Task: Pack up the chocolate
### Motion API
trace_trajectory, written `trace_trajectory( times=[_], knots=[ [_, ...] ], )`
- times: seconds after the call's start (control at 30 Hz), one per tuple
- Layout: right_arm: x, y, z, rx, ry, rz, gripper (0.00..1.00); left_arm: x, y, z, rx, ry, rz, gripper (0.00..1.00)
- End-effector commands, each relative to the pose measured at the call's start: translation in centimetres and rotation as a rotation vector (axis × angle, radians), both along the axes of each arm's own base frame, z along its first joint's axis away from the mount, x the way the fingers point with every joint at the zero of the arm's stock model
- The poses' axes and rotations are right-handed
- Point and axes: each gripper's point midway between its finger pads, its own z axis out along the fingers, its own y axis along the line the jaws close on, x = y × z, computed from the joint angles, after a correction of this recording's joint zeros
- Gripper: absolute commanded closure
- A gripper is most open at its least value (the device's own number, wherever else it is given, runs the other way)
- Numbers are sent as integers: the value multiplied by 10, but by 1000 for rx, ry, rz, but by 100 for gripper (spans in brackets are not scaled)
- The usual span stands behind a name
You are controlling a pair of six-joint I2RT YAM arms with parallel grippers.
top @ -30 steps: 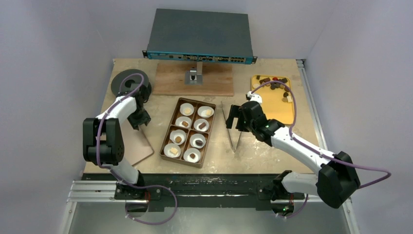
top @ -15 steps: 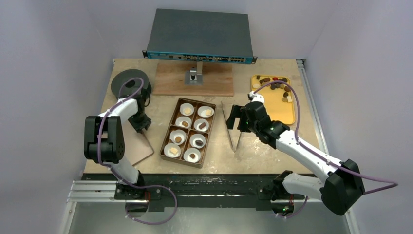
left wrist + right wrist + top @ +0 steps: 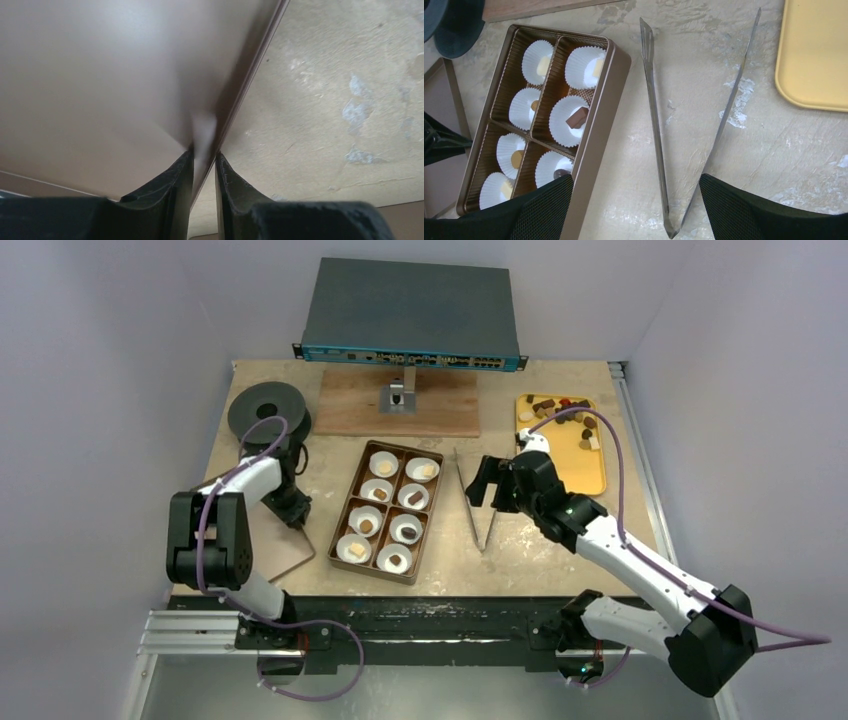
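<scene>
Setting: a robotics lab test cell, not a home or shop. Evidence: left arm and right arm are bolted to a metal rail at the near edge of a scuffed table. Purple cables trail along the arms. Plain pale walls box in the table. At the back, what looks like a rack network switch stands over a wooden board.

No legible text or labels

The box sits mid-table — tongs right of it, lid left, chocolate on the tray behind-right.
</scene>
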Motion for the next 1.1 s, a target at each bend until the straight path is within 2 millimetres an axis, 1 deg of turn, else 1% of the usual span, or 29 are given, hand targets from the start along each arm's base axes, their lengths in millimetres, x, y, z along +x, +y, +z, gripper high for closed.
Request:
trace_trajectory(
  times=[0.0, 0.1, 0.13, 0.2, 0.3, 0.37, 0.4, 0.47, 0.5, 0.63, 0.7, 0.8, 0.87, 1.03, 1.07],
  knots=[
    [-5, -5, 3, 6, -14, 1, 1, -9, -2, 5, -18, -20, 55, 82],
    [-7, -5, 4, 14, -17, 8, 1, -13, -2, 4, -17, -10, 41, 97],
    [-8, -5, 5, 18, -20, 9, 1, -14, -2, 4, -17, -11, 34, 100],
    [-9, -4, 7, 20, -24, 16, 1, -17, -1, 4, -16, -16, 15, 100],
    [-8, 1, 17, 34, -45, 46, 1, -17, 2, 17, -1, -40, -18, 100],
    [-8, 7, 26, 55, -62, 80, 1, -16, 5, 35, 19, -76, -41, 100],
    [-8, 12, 31, 73, -71, 95, 1, -17, 7, 48, 28, -104, -51, 100],
    [-6, 19, 41, 103, -88, 120, 1, -17, 9, 67, 41, -141, -73, 100],
    [-5, 22, 42, 109, -87, 129, 1, -18, 9, 77, 44, -153, -85, 100],
    [-2, 33, 54, 140, -108, 168, 1, -24, 10, 109, 53, -217, -123, 100],
    [-3, 43, 61, 174, -115, 210, 1, -27, 8, 124, 49, -265, -138, 100],
    [-4, 60, 73, 238, -123, 279, 1, -31, 2, 149, 20, -335, -172, 100],
    [-2, 69, 81, 271, -133, 305, 1, -33, -4, 170, -1, -399, -196, 100],
    [4, 86, 109, 354, -176, 347, 1, -39, -21, 234, -69, -597, -246, 100],
    [5, 90, 117, 376, -190, 357, 1, -40, -24, 246, -84, -629, -254, 100]
  ],
)
